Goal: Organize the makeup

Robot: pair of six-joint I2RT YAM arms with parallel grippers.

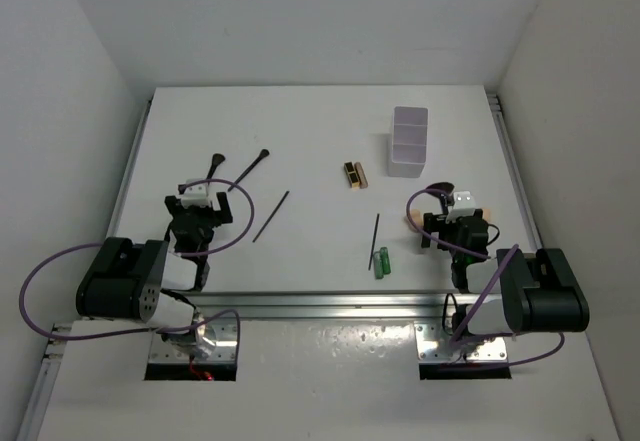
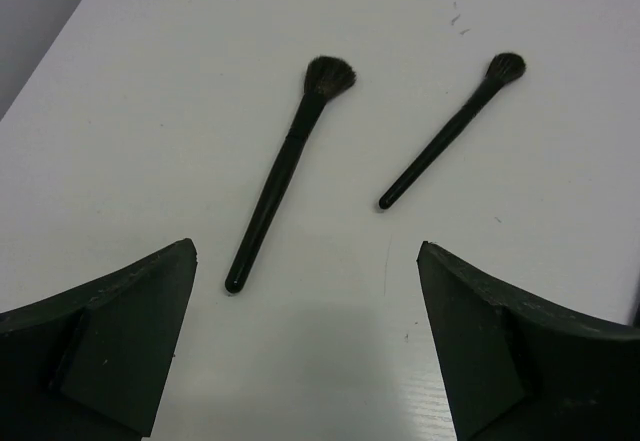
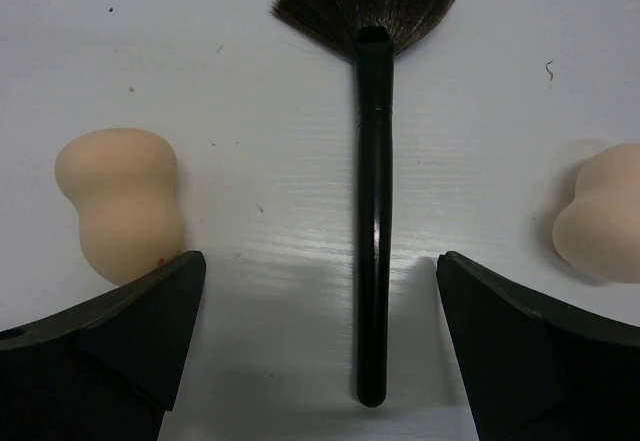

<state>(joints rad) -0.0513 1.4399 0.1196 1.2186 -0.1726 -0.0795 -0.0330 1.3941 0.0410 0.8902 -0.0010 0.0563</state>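
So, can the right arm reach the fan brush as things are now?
Probably yes. The right gripper is open above the fan brush, one finger on each side of its handle, and nothing covers it. The two sponges lie apart from it, one on each side.

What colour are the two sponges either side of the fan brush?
Pale peach-beige, both sponges; the right wrist view shows it best.
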